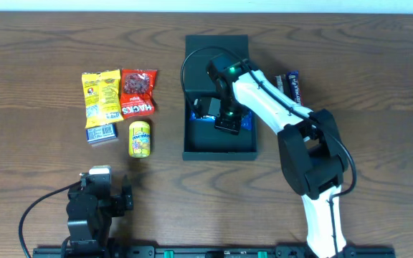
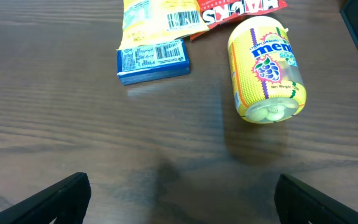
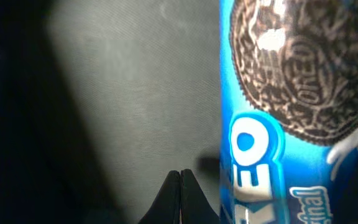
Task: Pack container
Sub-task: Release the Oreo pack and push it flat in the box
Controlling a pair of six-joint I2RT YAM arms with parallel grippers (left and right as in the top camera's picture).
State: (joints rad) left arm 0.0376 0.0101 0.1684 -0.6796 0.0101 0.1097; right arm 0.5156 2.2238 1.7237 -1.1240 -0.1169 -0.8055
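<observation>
Right tool (image 3: 180, 186): fingertips pressed together, gripping nothing, lowered inside the box (image 1: 219, 152), whose floor lies directly beneath it. Blue cookie packet (image 3: 291, 124) lies just beside it. Left tool (image 2: 182, 202): spread wide, empty, over the desk (image 2: 73, 124); yellow candy bottle (image 2: 266, 68) ahead.

Jaws spread wide, tips at the lower corners, bare wood counter (image 2: 73, 124) between them. Ahead, right of centre: yellow Mentos bottle (image 2: 266, 68) on its side. Ahead left: blue packet (image 2: 153, 61) touching yellow packet (image 2: 160, 18); red packet (image 2: 238, 7) just beside.
</observation>
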